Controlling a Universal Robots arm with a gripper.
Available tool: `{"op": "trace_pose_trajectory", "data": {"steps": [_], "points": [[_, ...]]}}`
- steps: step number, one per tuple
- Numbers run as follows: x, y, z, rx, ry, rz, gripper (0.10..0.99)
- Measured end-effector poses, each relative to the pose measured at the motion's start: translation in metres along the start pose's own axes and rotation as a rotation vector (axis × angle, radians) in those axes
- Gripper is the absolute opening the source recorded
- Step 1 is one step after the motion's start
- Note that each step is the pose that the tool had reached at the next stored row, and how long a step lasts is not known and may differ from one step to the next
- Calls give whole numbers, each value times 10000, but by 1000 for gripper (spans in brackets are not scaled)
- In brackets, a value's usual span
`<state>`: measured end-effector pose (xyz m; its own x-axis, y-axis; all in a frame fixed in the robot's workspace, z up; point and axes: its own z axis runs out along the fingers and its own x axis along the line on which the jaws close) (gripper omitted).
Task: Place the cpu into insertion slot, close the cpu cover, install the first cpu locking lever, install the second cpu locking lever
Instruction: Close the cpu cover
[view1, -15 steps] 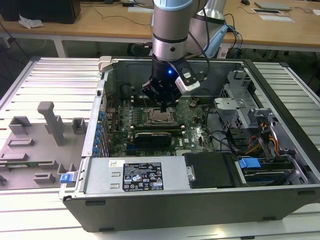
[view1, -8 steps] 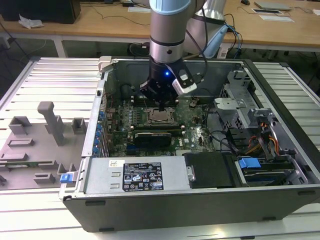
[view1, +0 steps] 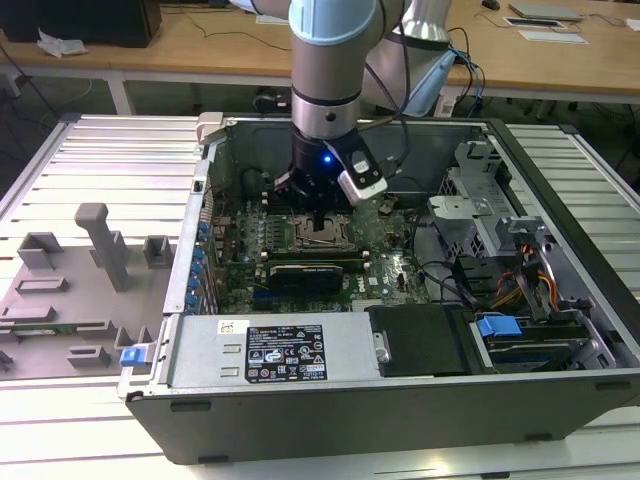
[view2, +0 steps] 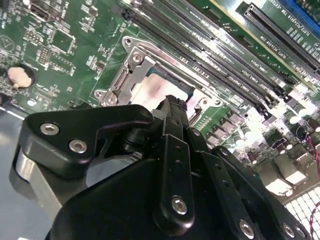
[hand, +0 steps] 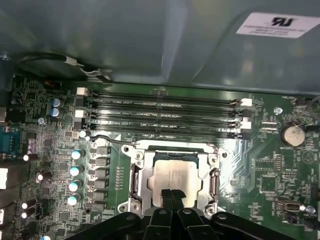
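Note:
The cpu (hand: 172, 174) lies flat in the insertion slot (hand: 172, 149) on the green motherboard, its grey top also visible in the second wrist view (view2: 152, 92). The silver cpu cover (hand: 137, 172) is folded down around it, framing the chip (view2: 124, 80). A thin wire locking lever (hand: 107, 138) angles out from the socket's corner toward the capacitors. My gripper (hand: 172, 196) is shut with nothing between its fingers, the tips together right over the chip's near edge (view2: 172, 106). In the exterior view the gripper (view1: 318, 215) hangs straight down over the socket (view1: 322, 233).
Long black memory slots (hand: 165, 112) run beside the socket. A row of capacitors (hand: 75, 170) stands on its other side. The open computer case wall (view1: 300, 350), drive bays (view1: 520, 300) and cables (view1: 450, 280) surround the board. A grey fixture tray (view1: 70, 290) lies at the exterior view's left.

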<state>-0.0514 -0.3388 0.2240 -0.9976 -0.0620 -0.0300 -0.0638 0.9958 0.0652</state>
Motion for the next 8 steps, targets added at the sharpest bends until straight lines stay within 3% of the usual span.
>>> {"op": "trace_pose_trajectory", "data": {"steps": [8], "points": [[133,4,61,-1,5,-63,106]]}}
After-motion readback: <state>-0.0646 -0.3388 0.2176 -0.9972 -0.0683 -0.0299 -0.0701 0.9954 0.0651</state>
